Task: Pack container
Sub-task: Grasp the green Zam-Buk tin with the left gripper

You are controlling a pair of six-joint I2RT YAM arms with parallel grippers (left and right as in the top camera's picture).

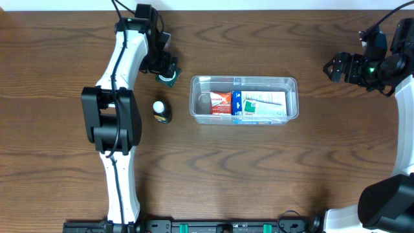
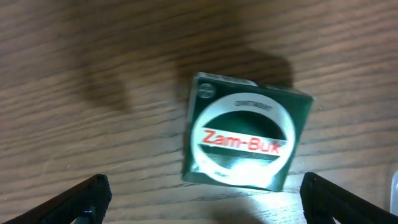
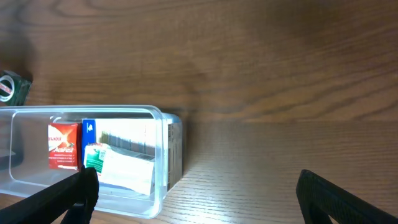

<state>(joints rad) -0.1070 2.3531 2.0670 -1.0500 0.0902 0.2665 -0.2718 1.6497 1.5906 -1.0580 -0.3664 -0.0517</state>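
**Counts.** One container [image 1: 259,79], one Zam-Buk ointment box [image 2: 245,138], one small bottle [image 1: 160,111], two arms. The container holds one red-orange packet [image 1: 222,102]. Touching that packet on the right is a blue, white and green carton [image 1: 262,103] (one carton or more, cannot be told).

**Location.** The container sits flat near the middle of the counter [image 1: 259,168], long side running left to right. The ointment box lies just beyond its left end, apart from it. The bottle stands near the same end, closer to the arm bases.

**Materials and shapes.**
- The container is clear plastic, rectangular and shallow, with rounded corners and a rim.
- The ointment box is square, dark green printed card. It lies face up, with a white ring and red lettering.
- The bottle has a dark body and a round white cap.
- The counter is brown wood with a pronounced grain.

**Left end effector** [image 2: 205,183]. Released, fingers spread wide. It hovers directly over the ointment box and grasps nothing; the wrist view shows one black fingertip to each side of the box.

**Right end effector** [image 3: 198,180]. Released, fingers spread wide and empty. It is well apart from the container, beyond its right end.
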